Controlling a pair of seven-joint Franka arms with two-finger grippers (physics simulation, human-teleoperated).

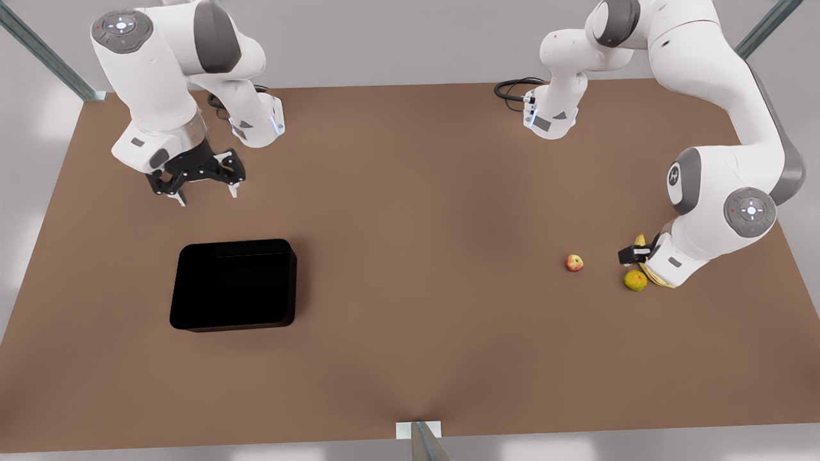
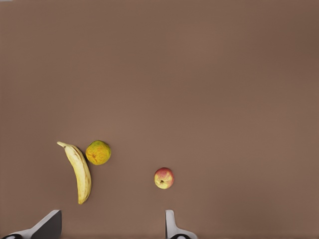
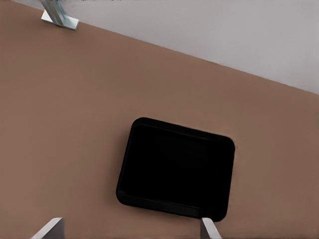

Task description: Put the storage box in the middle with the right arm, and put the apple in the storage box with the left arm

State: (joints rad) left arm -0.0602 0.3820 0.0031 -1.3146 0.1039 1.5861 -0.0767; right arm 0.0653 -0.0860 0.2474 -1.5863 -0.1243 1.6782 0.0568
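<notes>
So the storage box (image 1: 234,285) sits on the brown counter (image 1: 410,256) over on the front view's left, well clear of every edge, with bare counter all around it and a big open stretch toward the middle. The right gripper (image 1: 202,192) hangs above the counter just behind the box, fingers spread wide, holding nothing. Can't really make out the box's inside, it's just solid black.

The apple (image 1: 574,263) lies by itself on the front view's right, near a yellow-green fruit (image 1: 635,280) and a banana (image 1: 647,266). In the front view the banana is mostly hidden behind the left arm. The left gripper (image 2: 110,226) hovers over that fruit cluster, fingers wide apart and empty, only the tips poking into the wrist view.
</notes>
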